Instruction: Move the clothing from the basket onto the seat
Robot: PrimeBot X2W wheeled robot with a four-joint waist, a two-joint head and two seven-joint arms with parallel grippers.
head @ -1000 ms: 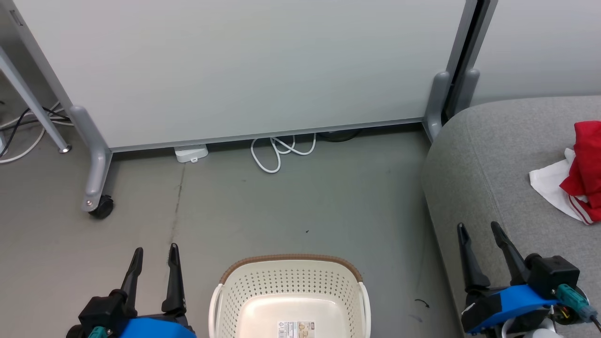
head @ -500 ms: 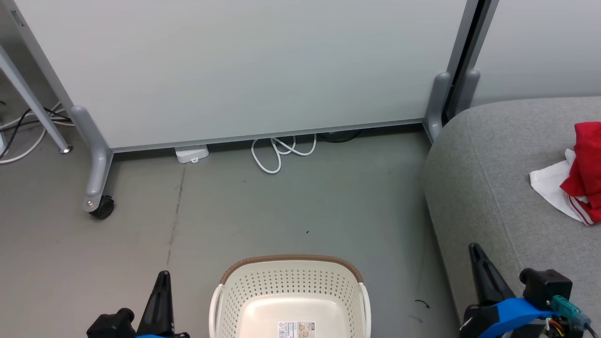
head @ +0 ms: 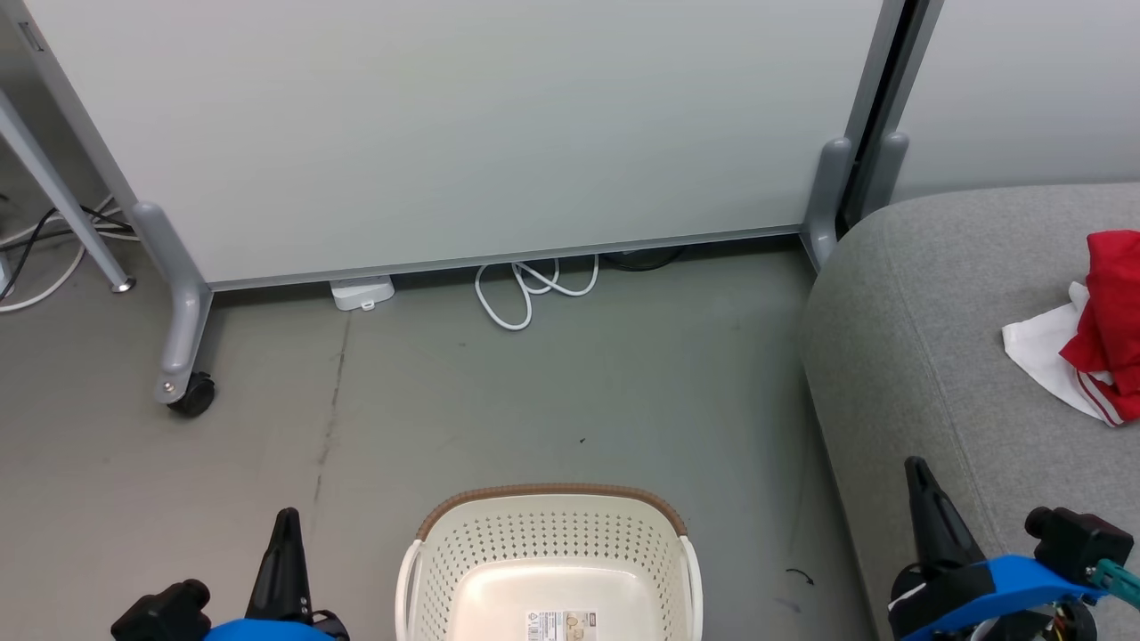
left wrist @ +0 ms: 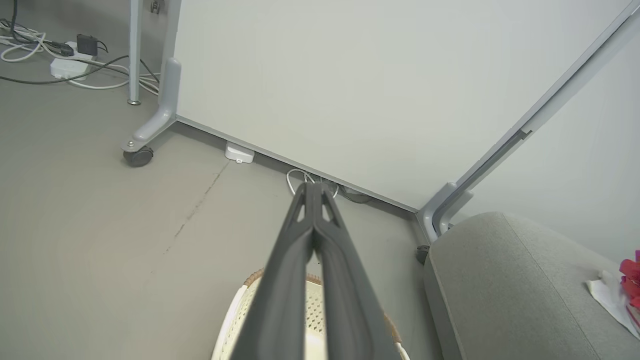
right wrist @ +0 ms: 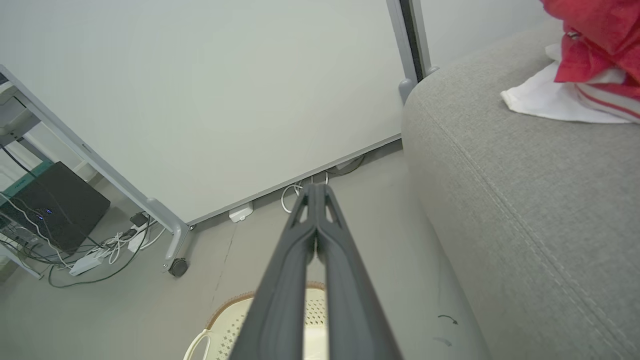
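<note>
The cream basket [head: 550,556] with its brown rim stands on the floor at the bottom centre; what shows of its inside is bare apart from a label. Red clothing [head: 1109,320] with white lining lies on the grey seat [head: 917,356] at the right edge, also seen as clothing [right wrist: 585,55] on the seat [right wrist: 525,200] and clothing [left wrist: 631,280] on the seat [left wrist: 500,290]. My left gripper [head: 286,518] is shut at the lower left, left of the basket, holding nothing. My right gripper [head: 915,467] is shut over the seat's near edge. Both wrist views show fingers [left wrist: 314,190] and fingers [right wrist: 315,190] pressed together.
A pale wheeled partition panel [head: 445,133] stands behind, with a caster [head: 191,392]. A white cable [head: 534,285] and small white box [head: 361,289] lie at its foot. More cables and a power strip [left wrist: 65,65] sit far left. A black box [right wrist: 50,205] stands on the floor.
Both grippers went from open to shut and dropped lower in the head view. The right gripper also shifted slightly right. The basket and the clothing have not moved.
</note>
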